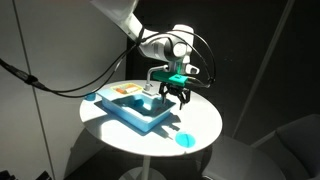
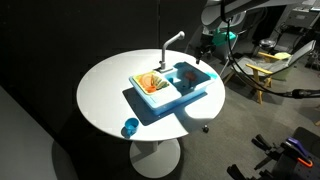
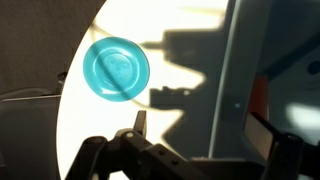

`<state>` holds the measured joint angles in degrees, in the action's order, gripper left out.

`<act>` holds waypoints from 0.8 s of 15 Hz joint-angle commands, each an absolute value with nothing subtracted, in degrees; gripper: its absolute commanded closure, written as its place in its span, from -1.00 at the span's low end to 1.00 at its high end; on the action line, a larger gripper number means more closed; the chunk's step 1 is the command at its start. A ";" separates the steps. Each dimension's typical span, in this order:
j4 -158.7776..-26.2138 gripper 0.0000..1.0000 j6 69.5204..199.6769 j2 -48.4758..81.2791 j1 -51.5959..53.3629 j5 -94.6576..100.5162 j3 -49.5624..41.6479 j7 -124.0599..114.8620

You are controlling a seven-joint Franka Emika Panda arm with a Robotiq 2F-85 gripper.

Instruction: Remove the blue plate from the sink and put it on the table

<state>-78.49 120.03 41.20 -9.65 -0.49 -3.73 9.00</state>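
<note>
The blue plate (image 1: 184, 138) lies flat on the white table (image 1: 108, 127) near its edge, apart from the sink (image 1: 128, 112). It also shows in an exterior view (image 2: 130, 127) and at the upper left of the wrist view (image 3: 116, 68). The light-blue sink (image 2: 192, 93) stands at the table's (image 2: 105, 90) middle with its white faucet (image 2: 172, 41). My gripper (image 1: 175, 97) hangs above the sink's end, open and empty. In the wrist view its fingers (image 3: 200, 130) are spread, with nothing between them.
An orange-and-white item (image 2: 150, 83) lies in the sink's shallow side, also seen in an exterior view (image 1: 128, 90). Black cables hang from the arm. A chair and clutter (image 2: 265, 65) stand beyond the table. The sink's edge (image 3: 270, 50) fills the right of the wrist view.
</note>
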 commanded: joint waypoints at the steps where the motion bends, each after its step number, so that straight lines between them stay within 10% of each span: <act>1: -85.86 -1.00 121.44 35.27 -8.26 -0.81 -3.33 6.02; 12: -99.39 -1.00 122.18 25.68 -1.01 0.29 -2.71 -2.05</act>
